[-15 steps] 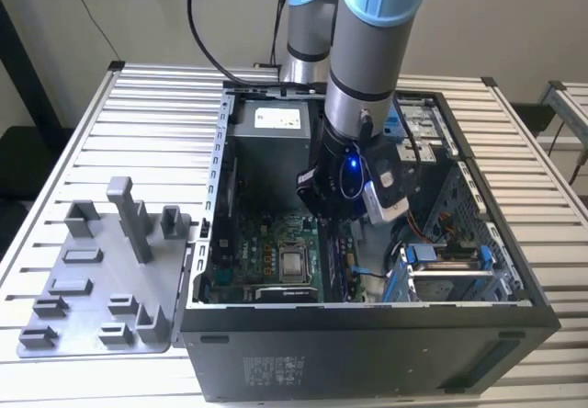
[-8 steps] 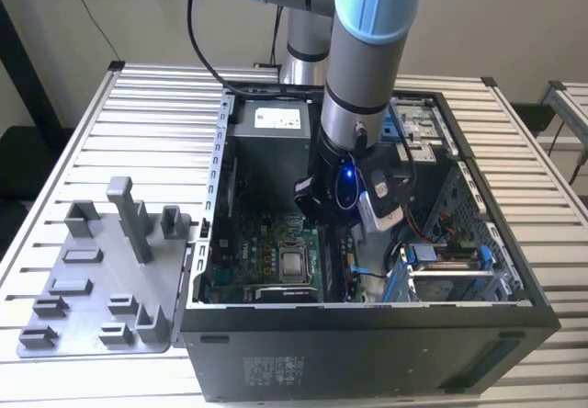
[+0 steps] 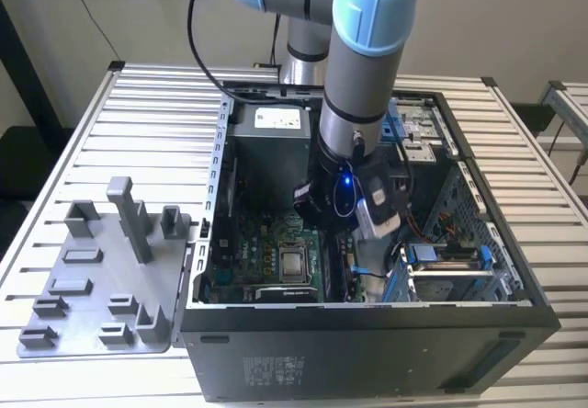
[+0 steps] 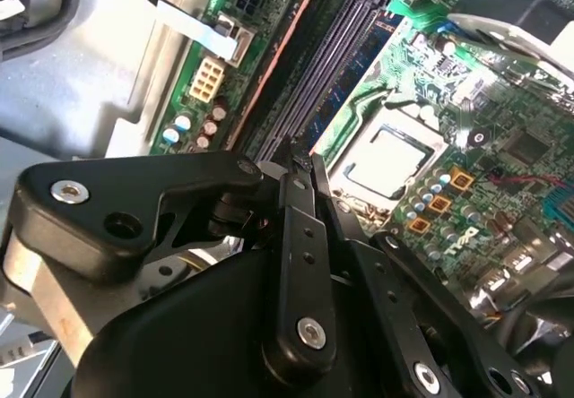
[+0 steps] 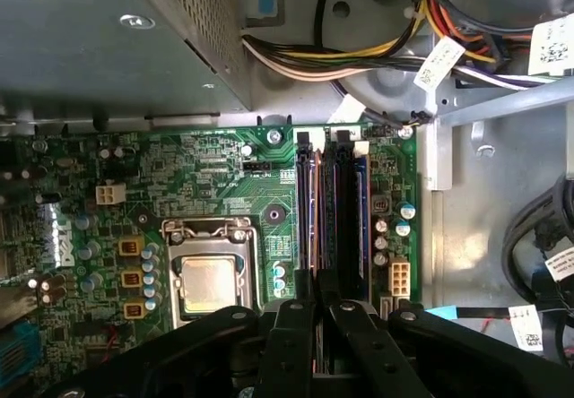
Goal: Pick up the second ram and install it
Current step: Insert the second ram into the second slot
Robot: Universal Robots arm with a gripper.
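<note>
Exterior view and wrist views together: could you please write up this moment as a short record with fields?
Pincer: inside the PC case, just above the memory slots
Held item: cannot tell
Memory slots: dark, parallel, beside the processor socket on the green motherboard
Grey holder: on the table, outside the case, at the exterior view's left
Arm: reaching down into the case from above
</note>
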